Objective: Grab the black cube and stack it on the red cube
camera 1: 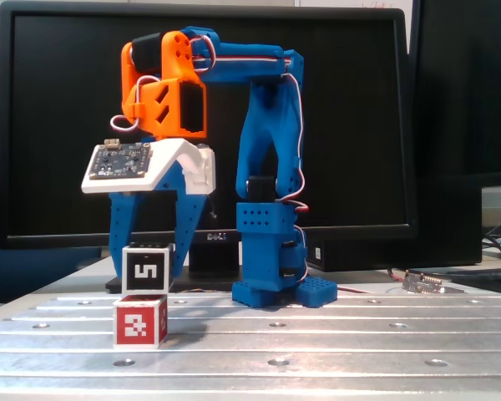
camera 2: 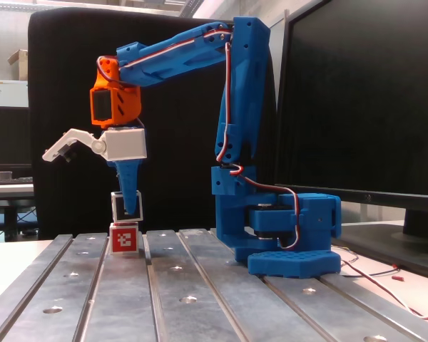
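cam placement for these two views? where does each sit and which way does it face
A fixed view: low at the table edge, facing the arm head-on, monitor behind; whole arm and gripper show.
Another fixed view: low, side-on; arm in profile, base to gripper.
Both share the black cube on the red cube, gripper around it.

Lab or office workbench — slotted grey aluminium table (camera 1: 334, 334), large black Dell monitor (camera 1: 342, 100), loose red wires (camera 2: 385, 274), office shelving behind — dim, blurred

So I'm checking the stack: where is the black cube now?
In both fixed views the black cube sits on the red cube at the table's left, between the gripper fingers.
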Controlling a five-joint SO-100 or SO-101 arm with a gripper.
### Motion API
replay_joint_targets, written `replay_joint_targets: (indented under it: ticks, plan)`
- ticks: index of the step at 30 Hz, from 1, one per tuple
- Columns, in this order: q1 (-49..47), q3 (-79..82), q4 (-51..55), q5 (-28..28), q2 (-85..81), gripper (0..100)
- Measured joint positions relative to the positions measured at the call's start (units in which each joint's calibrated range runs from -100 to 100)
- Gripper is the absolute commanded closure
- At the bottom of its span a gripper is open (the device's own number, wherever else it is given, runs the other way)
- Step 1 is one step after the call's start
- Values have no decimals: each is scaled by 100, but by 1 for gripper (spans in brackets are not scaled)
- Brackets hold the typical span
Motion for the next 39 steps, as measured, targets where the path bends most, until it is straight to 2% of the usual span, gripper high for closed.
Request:
replay_joint_targets:
  ticks: [31, 39]
  plan:
    - [59, 0, -146, -226, 34, 87]
    - [37, 190, -456, -231, 34, 87]
